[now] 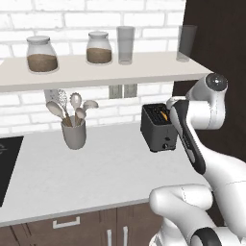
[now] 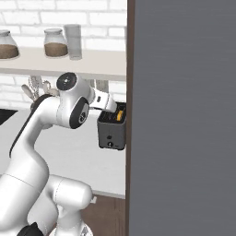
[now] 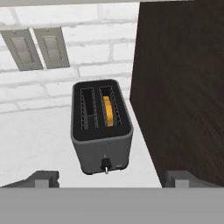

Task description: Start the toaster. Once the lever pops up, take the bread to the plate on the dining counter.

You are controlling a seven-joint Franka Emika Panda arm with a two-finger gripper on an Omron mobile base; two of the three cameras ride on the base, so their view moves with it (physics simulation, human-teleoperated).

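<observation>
Small black boxy toaster (image 3: 102,131) on grey table (image 1: 96,168). Golden bread slice (image 3: 107,111) in right slot. Pincer (image 3: 111,178) wide, empty, at 6 o'clock from toaster. Next: likely reach down, pinch bread.

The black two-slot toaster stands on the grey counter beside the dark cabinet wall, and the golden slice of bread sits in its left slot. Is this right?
Not quite. The golden slice of bread sits in the right slot of the black two-slot toaster, seen from the front with the knob, as the hand view shows. The left slot is empty. The rest is right: it stands on the grey counter beside the dark cabinet wall.
</observation>
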